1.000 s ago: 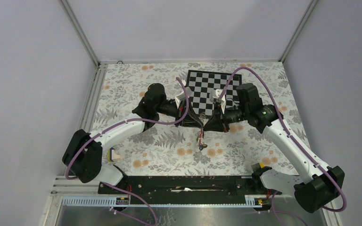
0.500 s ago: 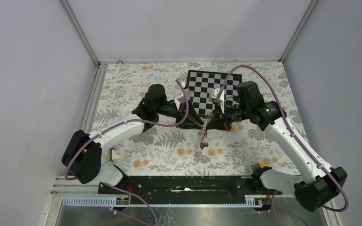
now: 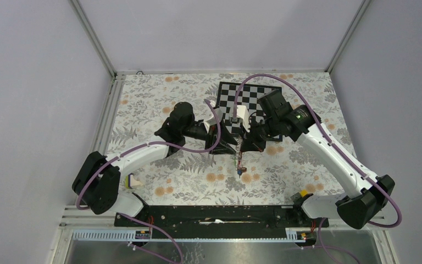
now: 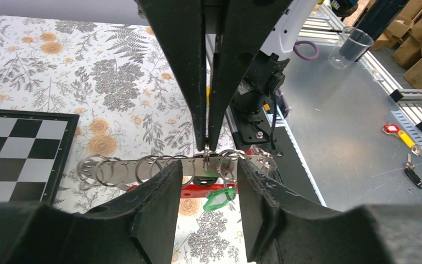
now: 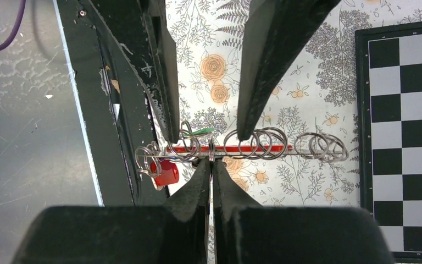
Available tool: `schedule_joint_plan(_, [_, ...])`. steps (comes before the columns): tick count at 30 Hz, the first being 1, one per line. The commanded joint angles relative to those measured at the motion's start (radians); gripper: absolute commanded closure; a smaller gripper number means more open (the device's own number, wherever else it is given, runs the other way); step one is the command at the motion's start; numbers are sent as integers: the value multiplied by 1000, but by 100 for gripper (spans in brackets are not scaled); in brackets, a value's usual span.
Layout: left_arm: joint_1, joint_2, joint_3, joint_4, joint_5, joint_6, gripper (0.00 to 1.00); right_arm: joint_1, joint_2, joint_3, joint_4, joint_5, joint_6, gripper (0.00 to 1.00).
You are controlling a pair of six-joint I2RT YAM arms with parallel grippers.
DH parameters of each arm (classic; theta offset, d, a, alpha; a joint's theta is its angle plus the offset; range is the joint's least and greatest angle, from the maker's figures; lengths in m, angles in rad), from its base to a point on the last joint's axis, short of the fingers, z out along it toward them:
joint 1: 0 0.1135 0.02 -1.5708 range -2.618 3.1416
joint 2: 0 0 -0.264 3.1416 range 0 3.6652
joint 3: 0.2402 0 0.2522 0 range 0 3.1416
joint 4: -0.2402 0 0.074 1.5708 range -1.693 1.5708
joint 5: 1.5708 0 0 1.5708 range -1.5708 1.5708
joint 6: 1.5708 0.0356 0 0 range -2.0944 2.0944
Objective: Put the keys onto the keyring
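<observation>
Just on the near side of the chessboard [image 3: 253,94], the keys [image 3: 239,164] dangle over the bench from the keyring chain [image 5: 264,144]. The right claw [image 5: 210,165] is clenched on that chain. The left claw [image 4: 206,184], released, straddles it. This looks like mid-threading: next, the left claw must close precisely on one ring or key.
</observation>
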Motion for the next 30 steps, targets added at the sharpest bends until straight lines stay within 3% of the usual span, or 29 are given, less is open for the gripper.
schedule_joint_plan(1, [-13, 10, -23, 154, 29, -43, 59, 15, 6, 56, -28, 21, -8, 100])
schedule_joint_plan(13, [-23, 37, -32, 239, 28, -109, 71, 19, 10, 43, -15, 4, -4, 100])
schedule_joint_plan(25, [-28, 48, -34, 226, 20, -101, 72, 19, -9, 33, 4, 1, 4, 100])
schedule_joint_plan(30, [-28, 52, -27, 223, 21, -102, 80, 19, -12, 22, 13, 2, 6, 100])
